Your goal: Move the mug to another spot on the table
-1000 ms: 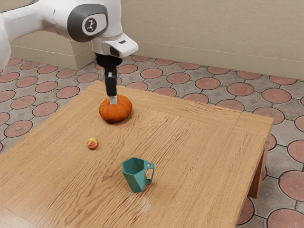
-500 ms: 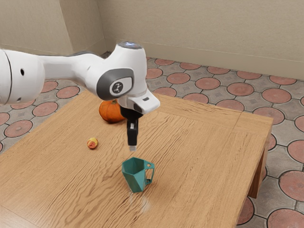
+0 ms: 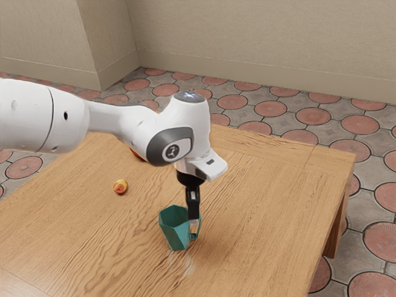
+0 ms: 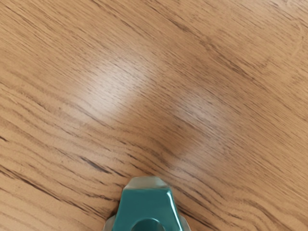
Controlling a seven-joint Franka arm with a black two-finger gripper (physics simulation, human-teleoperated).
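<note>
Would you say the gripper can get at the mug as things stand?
Probably yes: the gripper is right at the rim of the mug, on its handle side, with nothing between them. The small fruit lies well aside.

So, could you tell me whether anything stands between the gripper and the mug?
Nothing visible does: the gripper hangs right at the rim of the mug, by its handle. The small fruit lies apart, toward the exterior view's left.
</note>
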